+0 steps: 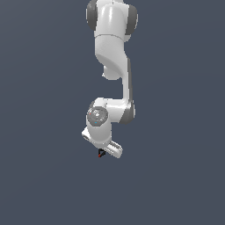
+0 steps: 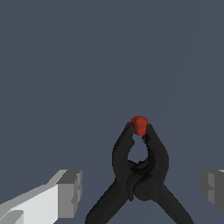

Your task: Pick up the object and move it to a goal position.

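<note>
The object is a small black clamp [image 2: 140,175] with a red tip [image 2: 139,124] and two handles splayed apart. In the wrist view it lies between my gripper's [image 2: 142,192] two grey fingertips [image 2: 70,192], which stand wide apart and do not touch it. In the exterior view the white arm reaches down and the gripper [image 1: 107,151] is low over the clamp [image 1: 101,153], which shows only as a tiny dark speck with a bit of red beside the hand. The gripper is open and holds nothing.
A plain dark grey-blue surface [image 1: 176,176] fills both views. No other objects, walls, edges or goal marker show.
</note>
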`<state>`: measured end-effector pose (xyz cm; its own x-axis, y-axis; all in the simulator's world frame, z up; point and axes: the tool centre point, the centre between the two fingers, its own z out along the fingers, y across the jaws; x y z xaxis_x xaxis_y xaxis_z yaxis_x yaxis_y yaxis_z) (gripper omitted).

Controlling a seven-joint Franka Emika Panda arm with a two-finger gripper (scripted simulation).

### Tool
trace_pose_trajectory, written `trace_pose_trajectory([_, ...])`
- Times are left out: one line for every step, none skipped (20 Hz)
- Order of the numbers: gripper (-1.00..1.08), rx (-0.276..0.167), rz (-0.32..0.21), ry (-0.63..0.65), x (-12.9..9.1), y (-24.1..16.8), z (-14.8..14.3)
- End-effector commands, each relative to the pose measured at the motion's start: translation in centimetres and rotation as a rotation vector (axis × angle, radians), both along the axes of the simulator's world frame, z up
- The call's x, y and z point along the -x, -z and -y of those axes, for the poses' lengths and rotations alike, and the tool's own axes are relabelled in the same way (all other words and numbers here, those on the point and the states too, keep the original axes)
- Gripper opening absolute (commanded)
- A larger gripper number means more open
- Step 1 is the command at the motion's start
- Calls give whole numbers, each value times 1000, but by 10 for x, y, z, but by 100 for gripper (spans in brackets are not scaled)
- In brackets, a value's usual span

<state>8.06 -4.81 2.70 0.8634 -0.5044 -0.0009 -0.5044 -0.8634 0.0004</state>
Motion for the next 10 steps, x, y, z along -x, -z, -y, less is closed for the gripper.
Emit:
trace_pose_trajectory([100, 0, 1, 1, 0, 10, 0])
trace_pose_trajectory([100, 0, 1, 1, 0, 12, 0])
trace_pose_trajectory([100, 0, 1, 2, -1, 13, 0])
trace_pose_trajectory([100, 0, 1, 2, -1, 14, 0])
trace_pose_trajectory([100, 0, 1, 2, -1, 14, 0])
trace_pose_trajectory([100, 0, 1, 2, -2, 13, 0])
trace_pose_trajectory([-100, 0, 1, 2, -2, 13, 0])
trace_pose_trajectory([-100, 0, 1, 2, -2, 13, 0])
trace_pose_trajectory([-100, 0, 1, 2, -2, 13, 0])
trace_pose_trajectory([-100, 0, 1, 2, -2, 13, 0])
